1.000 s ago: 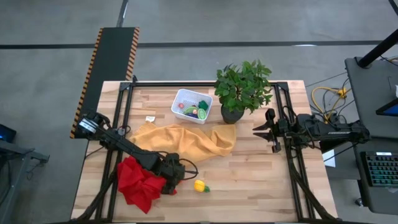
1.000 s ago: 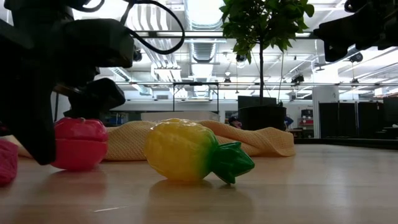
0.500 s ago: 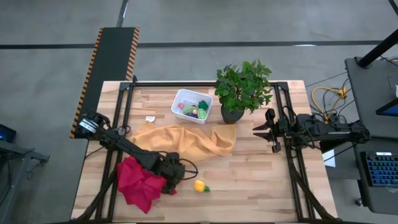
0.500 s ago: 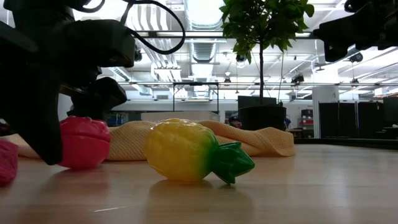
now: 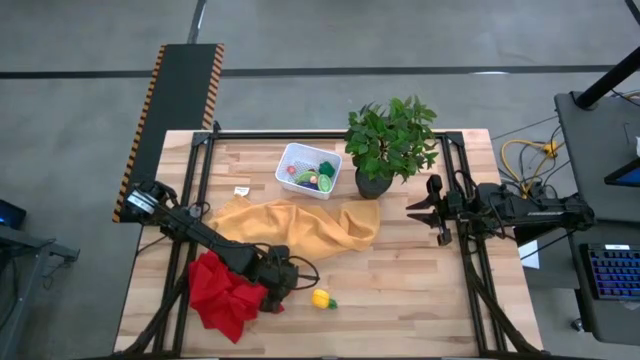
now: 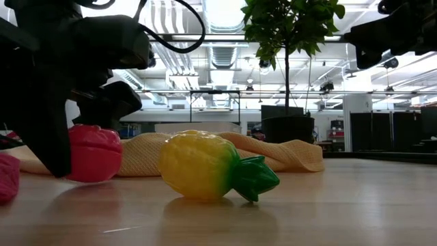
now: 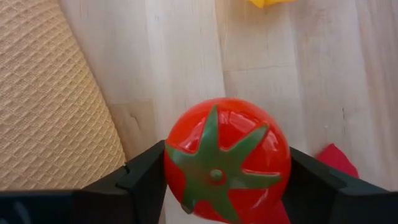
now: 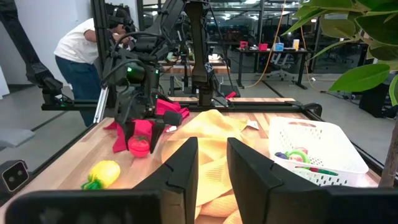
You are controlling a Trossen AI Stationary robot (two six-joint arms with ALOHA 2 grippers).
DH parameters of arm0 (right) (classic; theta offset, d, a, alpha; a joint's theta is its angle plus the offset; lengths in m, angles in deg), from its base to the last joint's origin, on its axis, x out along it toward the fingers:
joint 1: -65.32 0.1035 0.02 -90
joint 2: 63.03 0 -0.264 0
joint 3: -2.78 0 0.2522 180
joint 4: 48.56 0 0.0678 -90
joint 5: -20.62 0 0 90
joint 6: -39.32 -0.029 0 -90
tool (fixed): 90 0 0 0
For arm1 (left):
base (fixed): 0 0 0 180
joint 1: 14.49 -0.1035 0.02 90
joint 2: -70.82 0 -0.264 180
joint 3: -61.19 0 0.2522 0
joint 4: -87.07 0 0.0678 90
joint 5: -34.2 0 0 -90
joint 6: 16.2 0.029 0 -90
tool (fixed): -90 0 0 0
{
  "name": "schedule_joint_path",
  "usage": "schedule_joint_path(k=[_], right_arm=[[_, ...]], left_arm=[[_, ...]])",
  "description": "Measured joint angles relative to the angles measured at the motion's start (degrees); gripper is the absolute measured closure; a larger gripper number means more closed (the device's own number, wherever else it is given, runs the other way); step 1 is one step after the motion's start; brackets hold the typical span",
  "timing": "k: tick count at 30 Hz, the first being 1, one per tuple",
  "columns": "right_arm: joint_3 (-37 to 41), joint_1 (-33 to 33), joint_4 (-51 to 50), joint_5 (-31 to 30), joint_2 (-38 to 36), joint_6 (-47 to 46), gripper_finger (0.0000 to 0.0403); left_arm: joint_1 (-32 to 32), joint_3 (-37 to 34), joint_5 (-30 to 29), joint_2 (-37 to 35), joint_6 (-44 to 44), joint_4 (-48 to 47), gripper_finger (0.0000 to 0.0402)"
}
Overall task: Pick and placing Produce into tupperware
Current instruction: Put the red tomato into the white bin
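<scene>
My left claw (image 7: 217, 186) is clenched on a round red plastic tomato (image 7: 227, 158), its green star calyx facing my wrist, low over the wooden surface (image 5: 400, 290) beside the red cloth (image 5: 222, 295). Just beyond lies a yellow toy pineapple (image 6: 205, 166) on its side, long axis level, leaves pointing away from my claw. Farther off, my right claw (image 8: 211, 168) waits released near the white mesh plastic bin (image 5: 308, 170).

Even overhead light, soft shadows, blurred near arm in low view.

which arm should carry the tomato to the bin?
Left. The left gripper already has its fingers on both sides of the tomato at the table's front. The right gripper waits open beside the potted plant, holding nothing.
</scene>
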Motion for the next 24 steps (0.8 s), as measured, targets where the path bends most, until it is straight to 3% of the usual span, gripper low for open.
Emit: schedule_joint_path(k=[12,16,20,24], right_arm=[[0.0,0.0,0.0,0.0,0.0,0.0,0.0335],[0.0,0.0,0.0,0.0,0.0,0.4,0.0331],[0.0,0.0,0.0,0.0,0.0,0.5,0.0326],[0.0,0.0,0.0,0.0,0.0,0.6,0.0324]], left_arm=[[-1.5,4.3,-0.5,-3.2,2.8,-9.7,0.0163],[-2.6,5.3,-4.5,-6.0,7.6,-10.1,0.0162],[-6.1,5.4,-10.0,-9.6,12.3,-10.4,0.0162],[-12.0,5.4,-11.0,-12.5,16.8,-10.1,0.0162]])
